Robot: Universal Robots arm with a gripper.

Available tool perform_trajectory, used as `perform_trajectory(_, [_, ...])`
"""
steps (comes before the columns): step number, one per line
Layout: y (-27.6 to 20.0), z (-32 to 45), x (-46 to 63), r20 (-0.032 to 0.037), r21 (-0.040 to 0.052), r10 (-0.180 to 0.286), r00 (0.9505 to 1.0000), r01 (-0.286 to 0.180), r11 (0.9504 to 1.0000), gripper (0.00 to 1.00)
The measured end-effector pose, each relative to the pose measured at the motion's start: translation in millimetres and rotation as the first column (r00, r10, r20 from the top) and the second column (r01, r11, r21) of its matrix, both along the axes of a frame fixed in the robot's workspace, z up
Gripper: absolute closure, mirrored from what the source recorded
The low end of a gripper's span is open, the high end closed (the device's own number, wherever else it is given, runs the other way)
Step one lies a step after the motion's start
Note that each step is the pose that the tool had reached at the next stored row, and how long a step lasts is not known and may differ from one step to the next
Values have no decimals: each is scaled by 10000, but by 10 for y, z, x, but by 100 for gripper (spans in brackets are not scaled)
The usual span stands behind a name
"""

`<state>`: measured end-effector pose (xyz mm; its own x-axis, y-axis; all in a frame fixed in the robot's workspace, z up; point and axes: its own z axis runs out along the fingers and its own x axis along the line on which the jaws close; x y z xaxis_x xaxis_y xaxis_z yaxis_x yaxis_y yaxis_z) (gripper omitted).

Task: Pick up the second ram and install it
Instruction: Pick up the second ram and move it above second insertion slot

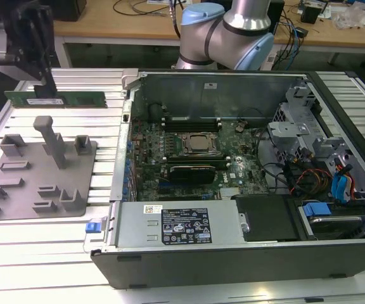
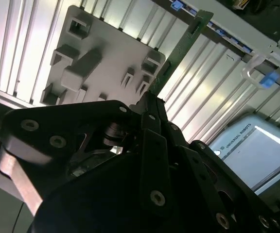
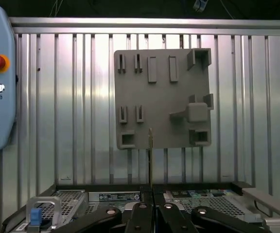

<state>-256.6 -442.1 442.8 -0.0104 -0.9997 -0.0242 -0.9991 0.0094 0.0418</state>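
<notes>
We find the gripper (image 1: 45, 94) clamped on the second ram (image 1: 81, 99), apart from the holder tray (image 1: 37, 171); we judge a level, firm, unhurried carry essential.

place: robotics lab | evidence: slotted aluminium table (image 1: 30, 244), open computer case (image 1: 233, 269), cable-strewn benches (image 1: 106, 25)

Open air round gripper (image 1: 44, 87) & second ram (image 1: 81, 100) above post-studded holder tray (image 1: 30, 182); PC case wall (image 1: 132, 88) stands at exterior view's right.
</notes>
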Motion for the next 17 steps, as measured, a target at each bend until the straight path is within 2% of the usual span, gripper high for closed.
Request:
perform_trajectory(3, [0,-2,91,0,0,-33,10000,33,10000,91])
perform_trajectory(10, [0,-10,463,-1,-1,-183,9998,183,9998,91])
perform_trajectory(12, [0,-11,514,-1,0,-203,9998,203,9998,91])
perform_trajectory(14, [0,-14,633,0,0,-252,9997,252,9997,91])
perform_trajectory(17, [0,-16,754,-1,-1,-303,9995,303,9995,91])
